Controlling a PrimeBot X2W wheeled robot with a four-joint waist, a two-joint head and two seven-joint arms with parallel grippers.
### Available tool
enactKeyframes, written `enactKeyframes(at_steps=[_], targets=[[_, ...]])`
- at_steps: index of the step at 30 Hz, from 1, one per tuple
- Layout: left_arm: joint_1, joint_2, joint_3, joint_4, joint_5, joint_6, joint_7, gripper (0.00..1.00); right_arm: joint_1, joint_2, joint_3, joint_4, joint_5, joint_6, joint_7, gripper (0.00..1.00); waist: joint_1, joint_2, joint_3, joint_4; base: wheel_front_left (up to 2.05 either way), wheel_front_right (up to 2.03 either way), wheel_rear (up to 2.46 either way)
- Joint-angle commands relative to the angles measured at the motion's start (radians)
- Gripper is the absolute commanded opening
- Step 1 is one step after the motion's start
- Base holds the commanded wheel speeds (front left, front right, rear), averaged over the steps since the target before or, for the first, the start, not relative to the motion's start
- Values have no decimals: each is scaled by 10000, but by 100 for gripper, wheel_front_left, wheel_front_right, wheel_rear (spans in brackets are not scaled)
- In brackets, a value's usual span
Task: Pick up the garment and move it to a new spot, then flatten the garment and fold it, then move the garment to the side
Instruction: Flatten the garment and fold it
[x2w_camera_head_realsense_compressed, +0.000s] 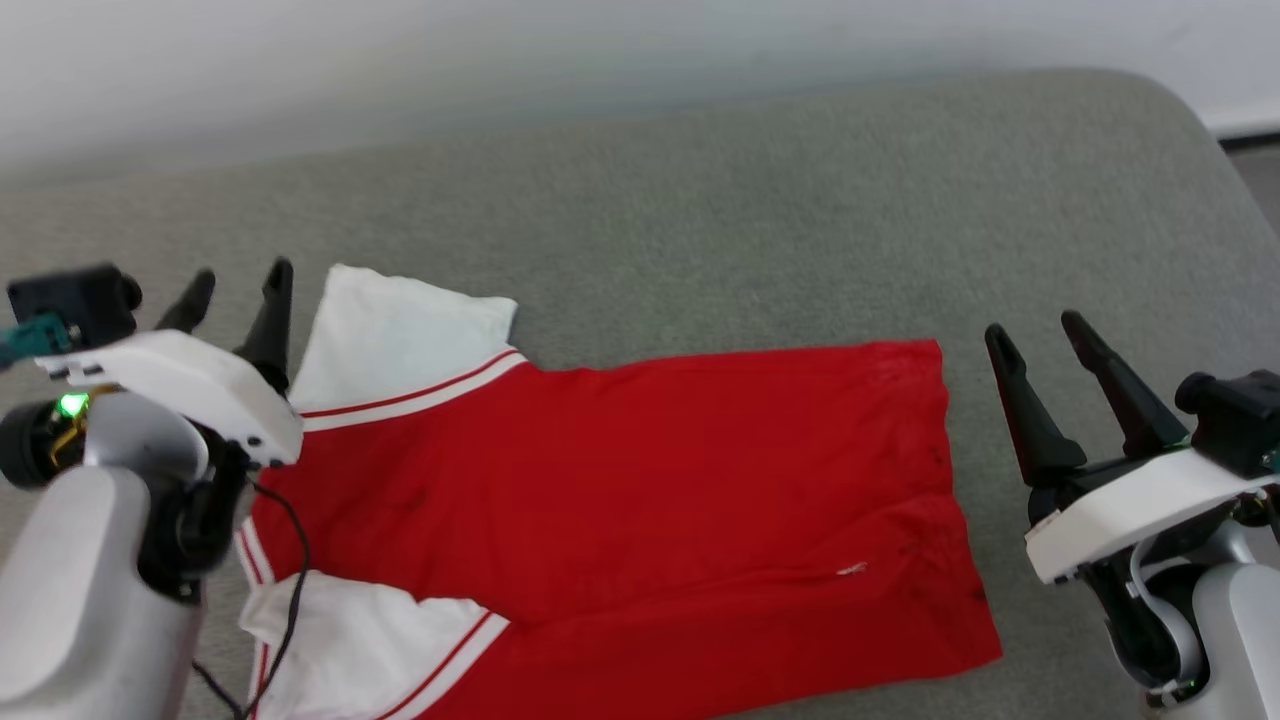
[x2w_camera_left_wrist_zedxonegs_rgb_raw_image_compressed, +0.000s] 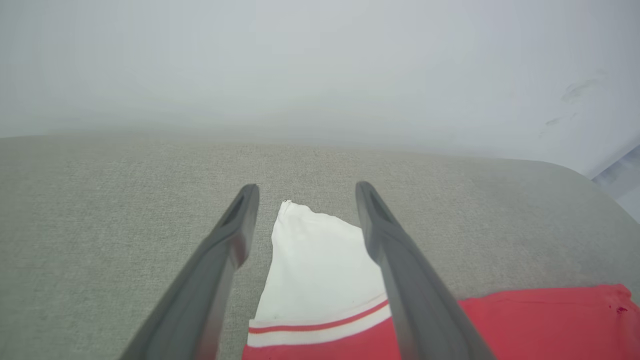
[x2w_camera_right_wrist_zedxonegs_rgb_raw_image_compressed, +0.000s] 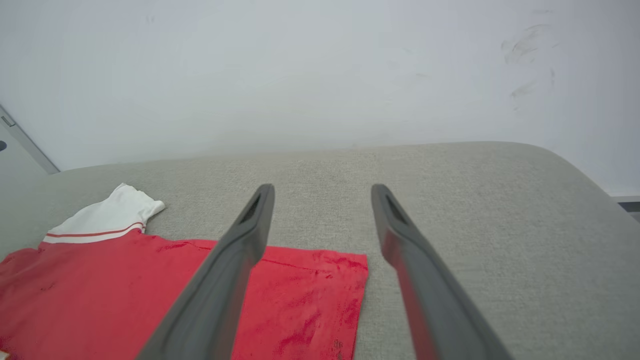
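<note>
Head view — your large bright red soft fabric garment (x2w_camera_head_realsense_compressed: 620, 470) with white striped end panels lies flat on the grey fabric cushion (x2w_camera_head_realsense_compressed: 700, 220), left gripper (x2w_camera_head_realsense_compressed: 243, 272) and right gripper (x2w_camera_head_realsense_compressed: 1032, 326) both spread empty at either end — pinch one layer only and your fold could skew.

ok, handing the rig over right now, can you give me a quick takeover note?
Left pincer: open, empty, by the garment, at its upper white panel.
Right pincer: open, empty, just off the red edge.
Garment: spread flat on the grey cushion, white panels toward the left arm.
Done: looks placed and flattened.
Left: fold, then move aside.
</note>
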Motion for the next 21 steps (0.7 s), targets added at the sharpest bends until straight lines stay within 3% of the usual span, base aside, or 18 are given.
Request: enactKeyframes(at_steps=[1,6,13,21], targets=[[-338,31,-18,150,-17,-86,62,100,-171,84,-17,-71,-56,-4,-112,100,-3,0,732,-531,0,0,0],[-1838,500,-176,1069,-181,-601,1017,100,-504,232,-64,-170,-190,-3,-313,100,-3,0,1360,-977,0,0,0],[-3288,1590,-602,2135,-531,-1156,3929,100,-789,375,60,-150,-410,-3,-457,100,-3,0,2019,-1598,0,0,0],[-3889,2702,-845,2695,-879,-923,6939,100,-823,719,436,151,-217,-4,-660,100,-3,0,2649,-2149,0,0,0]])
